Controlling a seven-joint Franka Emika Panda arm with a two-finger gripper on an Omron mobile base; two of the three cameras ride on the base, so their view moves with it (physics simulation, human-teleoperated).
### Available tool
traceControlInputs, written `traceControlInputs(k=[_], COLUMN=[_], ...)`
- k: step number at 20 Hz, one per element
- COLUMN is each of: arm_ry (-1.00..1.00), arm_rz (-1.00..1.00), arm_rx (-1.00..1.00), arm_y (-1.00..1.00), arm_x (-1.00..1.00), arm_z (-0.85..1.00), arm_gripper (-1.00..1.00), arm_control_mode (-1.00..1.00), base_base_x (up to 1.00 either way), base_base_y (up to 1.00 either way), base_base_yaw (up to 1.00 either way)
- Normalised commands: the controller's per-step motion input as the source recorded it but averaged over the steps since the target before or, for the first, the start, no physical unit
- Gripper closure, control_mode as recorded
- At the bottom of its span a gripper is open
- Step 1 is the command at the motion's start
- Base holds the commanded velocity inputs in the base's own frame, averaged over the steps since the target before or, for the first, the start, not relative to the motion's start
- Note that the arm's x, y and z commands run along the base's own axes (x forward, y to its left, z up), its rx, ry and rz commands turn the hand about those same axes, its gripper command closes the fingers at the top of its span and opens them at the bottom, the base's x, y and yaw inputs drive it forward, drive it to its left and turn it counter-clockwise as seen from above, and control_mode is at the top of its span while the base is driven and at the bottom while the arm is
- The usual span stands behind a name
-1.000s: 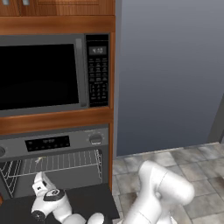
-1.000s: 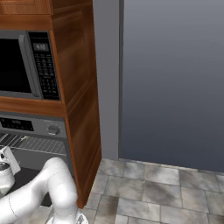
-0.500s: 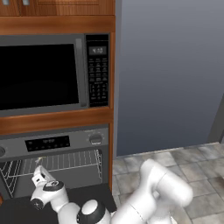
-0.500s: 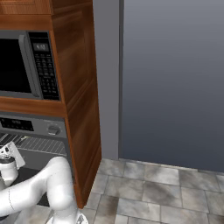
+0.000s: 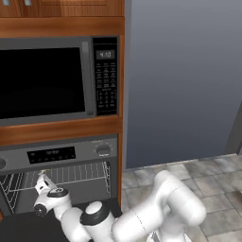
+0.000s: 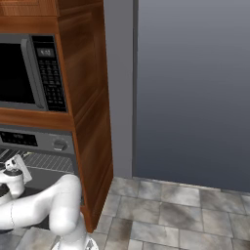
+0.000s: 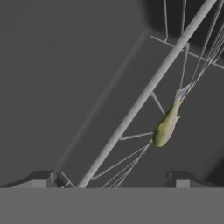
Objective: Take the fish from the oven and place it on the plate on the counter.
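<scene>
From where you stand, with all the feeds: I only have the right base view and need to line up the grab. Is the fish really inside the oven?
Observer: Yes. In the hand view the fish lies on the wire rack of the oven.
Operator: Is the gripper on it?
Observer: No. The gripper is open, its fingertips short of the fish and holding nothing.
Operator: Is the fish straight ahead of the hand?
Observer: Not quite. In the hand view it sits right of centre, on the far side of the rack's thick front bar.
</scene>
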Motion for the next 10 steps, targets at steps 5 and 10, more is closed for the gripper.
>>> traceControlInputs(k=[5, 10], arm_ry=[0.00, -0.05], arm_rz=[0.00, 0.00], arm_rx=[-0.08, -0.08], arm_y=[0.10, 0.10], arm_x=[0.01, 0.00], arm_z=[-0.75, -0.58], arm_gripper=[-1.00, -1.00], arm_control_mode=[-1.00, -1.00], base_base_x=[0.00, 0.00], base_base_y=[0.00, 0.00], base_base_yaw=[0.00, 0.00])
